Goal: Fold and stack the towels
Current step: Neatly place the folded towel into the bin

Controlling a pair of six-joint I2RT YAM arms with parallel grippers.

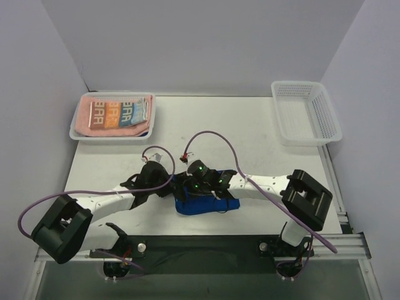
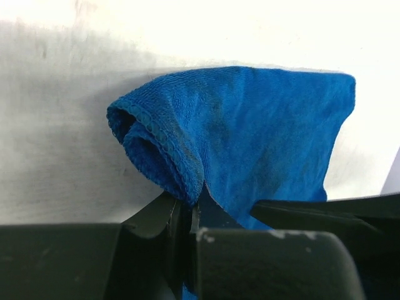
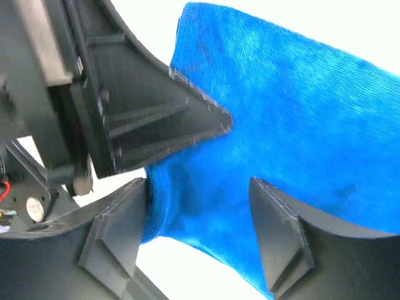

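Left gripper (image 2: 189,211) pinches shut on the hemmed corner of the royal-blue terry towel (image 2: 250,137), which lies bunched on the white table (image 1: 262,131) between both arms. Right gripper (image 3: 200,209) stands open around the cloth. Held by one thin pinch, the towel may slip or fold crooked.

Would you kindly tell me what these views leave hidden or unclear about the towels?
Top view: the right arm covers part of the blue towel; folds unreadable.
Left wrist view: the left gripper hides the towel's lower edge.
Top view: stacked towels in the left basket are too small to count.
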